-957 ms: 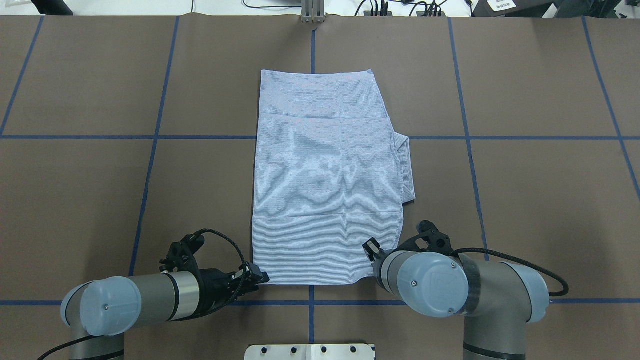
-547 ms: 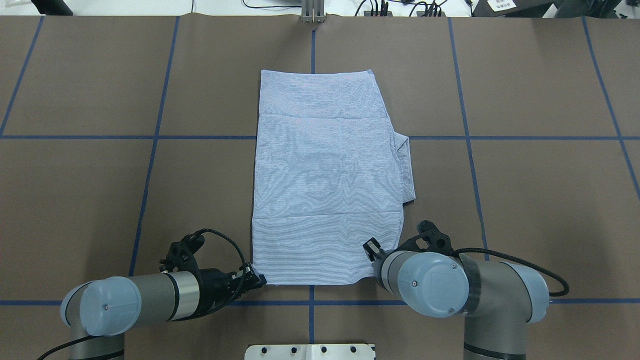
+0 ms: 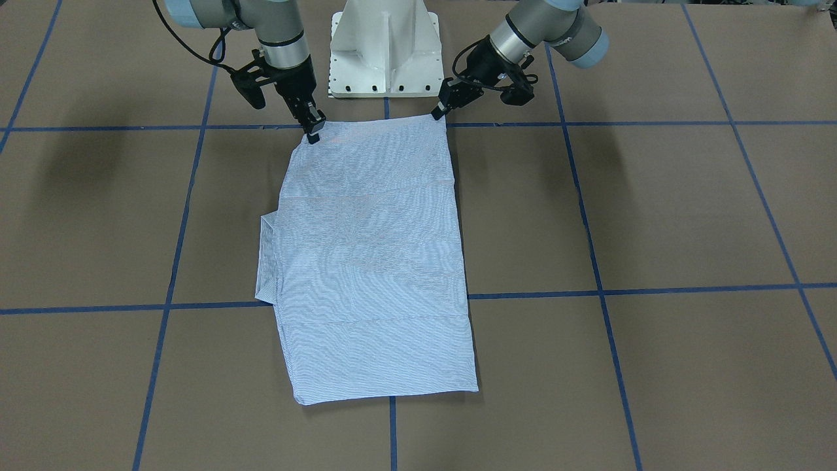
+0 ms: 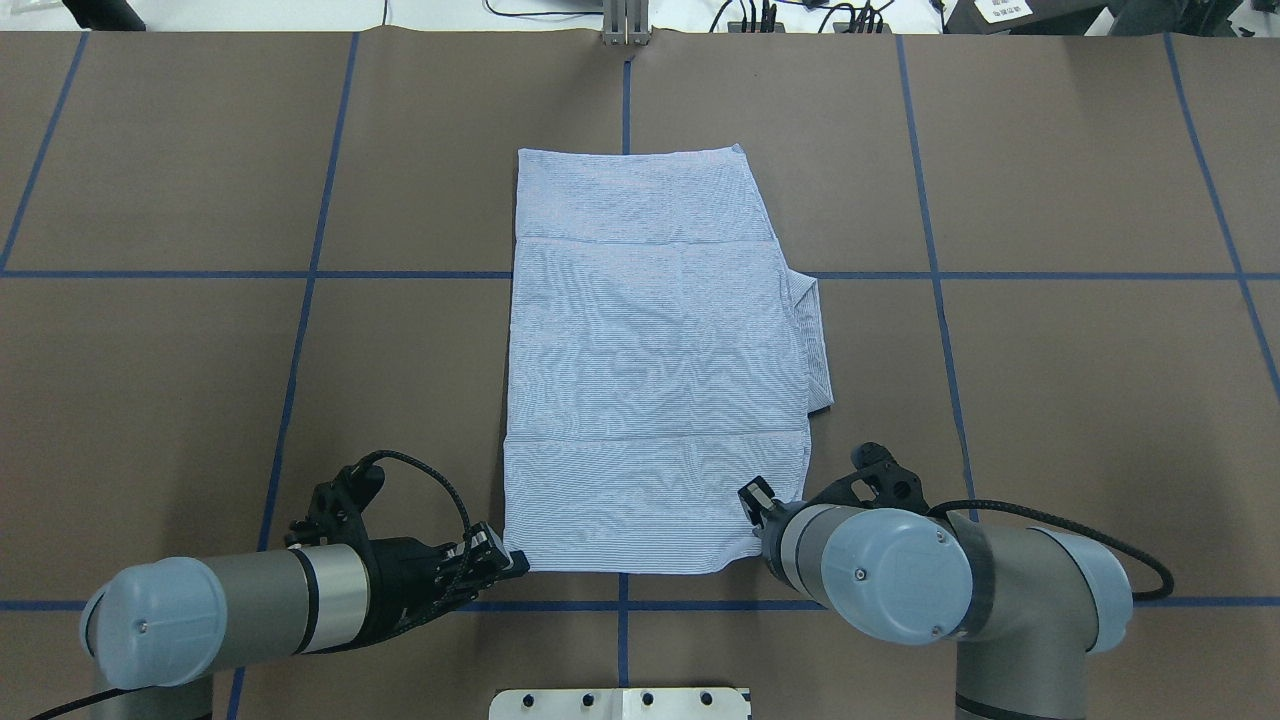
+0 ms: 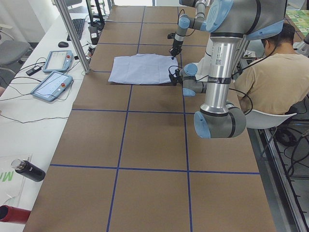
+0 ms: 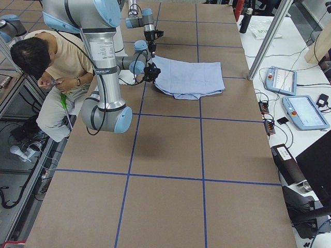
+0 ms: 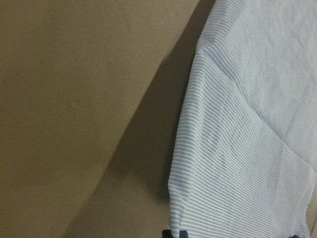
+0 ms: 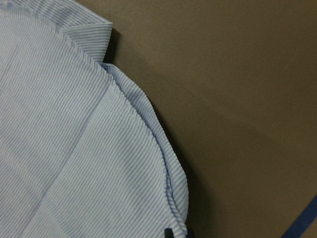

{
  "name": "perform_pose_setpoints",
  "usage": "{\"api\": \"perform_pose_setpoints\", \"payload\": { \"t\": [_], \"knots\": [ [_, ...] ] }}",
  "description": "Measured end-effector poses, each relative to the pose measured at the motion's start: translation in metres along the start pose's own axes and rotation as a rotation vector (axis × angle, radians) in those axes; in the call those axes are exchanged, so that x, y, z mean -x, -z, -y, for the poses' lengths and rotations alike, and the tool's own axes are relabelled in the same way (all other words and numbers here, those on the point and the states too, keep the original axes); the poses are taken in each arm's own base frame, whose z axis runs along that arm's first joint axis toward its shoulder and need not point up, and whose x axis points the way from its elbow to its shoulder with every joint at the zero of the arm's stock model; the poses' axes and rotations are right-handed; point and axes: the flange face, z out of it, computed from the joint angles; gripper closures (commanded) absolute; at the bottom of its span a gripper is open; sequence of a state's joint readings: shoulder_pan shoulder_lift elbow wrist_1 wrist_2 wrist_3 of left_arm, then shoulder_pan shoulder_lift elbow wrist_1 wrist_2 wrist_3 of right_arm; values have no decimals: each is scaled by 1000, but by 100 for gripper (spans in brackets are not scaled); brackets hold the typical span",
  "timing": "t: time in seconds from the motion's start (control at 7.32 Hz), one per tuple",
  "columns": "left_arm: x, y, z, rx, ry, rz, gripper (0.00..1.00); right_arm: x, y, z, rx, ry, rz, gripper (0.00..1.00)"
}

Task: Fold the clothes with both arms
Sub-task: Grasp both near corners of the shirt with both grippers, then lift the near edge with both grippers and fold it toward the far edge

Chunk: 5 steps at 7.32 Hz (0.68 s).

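Light blue-and-white finely striped shirt (image 3: 373, 261), folded into a long rectangle with a folded layer sticking out on the robot's right side, lies flat in the middle of the brown bench (image 3: 654, 216), which is marked with blue tape lines (image 3: 592, 261); one short edge lies just in front of the robot's base. The black two-finger left tool (image 3: 438, 112) is pinched closed on the left corner of that edge, raised a little above the bench. The black two-finger right tool (image 3: 313, 134) is likewise closed on the right corner.
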<state>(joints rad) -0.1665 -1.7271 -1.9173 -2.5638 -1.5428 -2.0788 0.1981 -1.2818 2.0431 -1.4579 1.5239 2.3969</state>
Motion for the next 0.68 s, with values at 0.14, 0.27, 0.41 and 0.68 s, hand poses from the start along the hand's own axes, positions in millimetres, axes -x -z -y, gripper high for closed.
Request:
{"api": "perform_pose_setpoints", "payload": {
  "t": [0.14,0.27,0.41,0.68],
  "knots": [
    [-11,17,-11,14,41,-7,100,-1,13,-4,43,-28,-10,100],
    [-26,34,-22,19,79,-2,100,-3,31,-8,97,-59,-24,100],
    [-41,49,-31,18,115,8,100,-8,54,-7,145,-85,-30,100],
    [-57,61,-36,11,145,13,100,-1,84,10,183,-142,-15,100]
  ]
}}
